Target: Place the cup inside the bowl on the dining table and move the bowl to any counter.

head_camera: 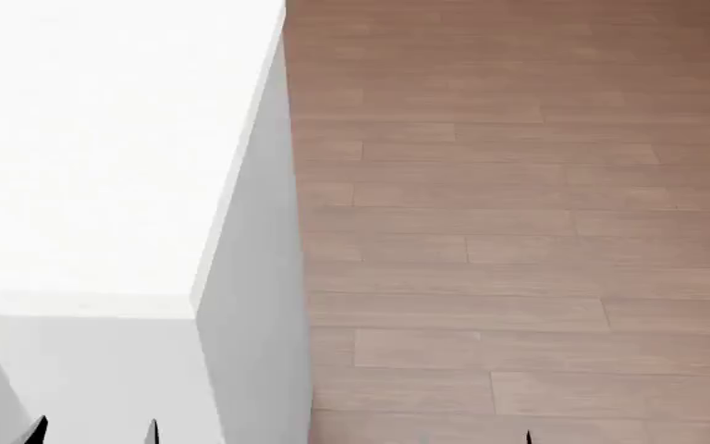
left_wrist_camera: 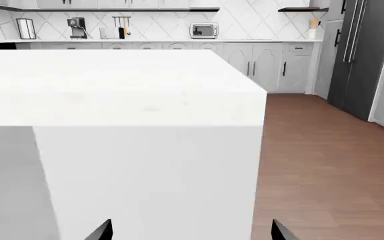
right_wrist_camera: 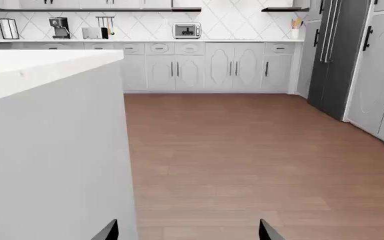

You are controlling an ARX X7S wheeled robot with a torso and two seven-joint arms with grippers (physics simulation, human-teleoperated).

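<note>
The cup and the bowl are out of view in all three views. The dining table is a plain white top with straight edges and solid white sides; its near right corner fills the head view's left. It also shows in the wrist views as the dining table and the dining table. My left gripper is open and empty in front of the table's side, and its tips show as the left gripper. My right gripper is open and empty over the floor beside the table.
Brown wooden floor lies to the right of the table. Far behind it runs the counter over grey cabinets, bearing a coffee machine and a toaster oven. A dark fridge stands at the right.
</note>
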